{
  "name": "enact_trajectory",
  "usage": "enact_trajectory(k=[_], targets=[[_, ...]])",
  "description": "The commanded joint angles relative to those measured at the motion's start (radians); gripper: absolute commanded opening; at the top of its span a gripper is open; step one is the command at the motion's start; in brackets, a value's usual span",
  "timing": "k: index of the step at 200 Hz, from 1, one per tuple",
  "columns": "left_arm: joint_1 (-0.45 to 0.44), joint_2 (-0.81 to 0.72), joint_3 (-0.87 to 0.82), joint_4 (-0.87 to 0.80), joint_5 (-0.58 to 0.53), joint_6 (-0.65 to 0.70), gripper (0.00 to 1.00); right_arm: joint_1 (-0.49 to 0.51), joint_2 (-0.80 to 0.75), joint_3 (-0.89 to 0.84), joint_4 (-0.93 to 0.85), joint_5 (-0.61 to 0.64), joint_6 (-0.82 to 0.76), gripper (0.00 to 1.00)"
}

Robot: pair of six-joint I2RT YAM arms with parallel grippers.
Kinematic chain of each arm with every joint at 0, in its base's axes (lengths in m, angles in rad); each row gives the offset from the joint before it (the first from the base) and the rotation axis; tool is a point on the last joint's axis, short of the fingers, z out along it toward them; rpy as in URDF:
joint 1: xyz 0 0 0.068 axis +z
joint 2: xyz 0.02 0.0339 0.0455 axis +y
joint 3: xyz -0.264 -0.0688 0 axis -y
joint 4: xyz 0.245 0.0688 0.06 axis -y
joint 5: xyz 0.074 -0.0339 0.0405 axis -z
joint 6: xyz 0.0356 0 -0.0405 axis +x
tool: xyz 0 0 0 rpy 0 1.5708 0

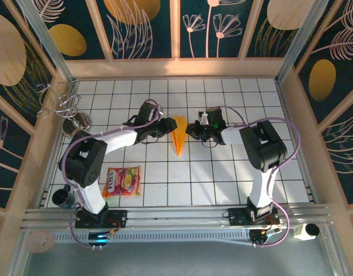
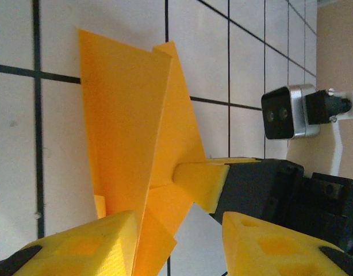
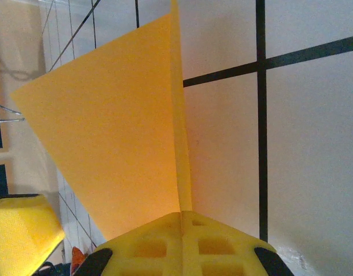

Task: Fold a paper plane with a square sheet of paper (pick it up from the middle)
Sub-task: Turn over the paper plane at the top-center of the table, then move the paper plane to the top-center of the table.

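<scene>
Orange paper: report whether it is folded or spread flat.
Folded: the paper plane is a narrow pointed dart with stacked flaps, and the right gripper pinches its raised centre crease.

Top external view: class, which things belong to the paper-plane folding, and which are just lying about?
In the job: folded orange paper, left gripper, right gripper.
Lying about: snack packet, wire stand.

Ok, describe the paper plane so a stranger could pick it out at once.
Look at the white tiled table. At its middle, between the left end effector and right end effector, is the paper plane, a slim dart pointing toward the arm bases. It is plain orange-yellow, unlike the printed red-and-yellow snack packet nearby.
</scene>
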State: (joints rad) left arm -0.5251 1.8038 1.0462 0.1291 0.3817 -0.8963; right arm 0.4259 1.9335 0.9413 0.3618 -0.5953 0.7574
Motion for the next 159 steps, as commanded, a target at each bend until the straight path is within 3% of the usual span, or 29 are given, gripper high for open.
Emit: enact_trajectory(k=[1, 96, 159], targets=[[-0.013, 0.038, 0.048, -0.043, -0.021, -0.001, 0.43, -0.007, -0.002, 0.002, -0.009, 0.011, -0.023, 0.05], [-0.036, 0.145, 0.132, -0.205, -0.052, 0.064, 0.52, -0.009, 0.006, 0.013, -0.023, 0.012, -0.023, 0.05], [-0.049, 0.122, 0.107, -0.211, 0.001, 0.065, 0.55, -0.010, 0.009, 0.021, -0.030, 0.016, -0.018, 0.05]])
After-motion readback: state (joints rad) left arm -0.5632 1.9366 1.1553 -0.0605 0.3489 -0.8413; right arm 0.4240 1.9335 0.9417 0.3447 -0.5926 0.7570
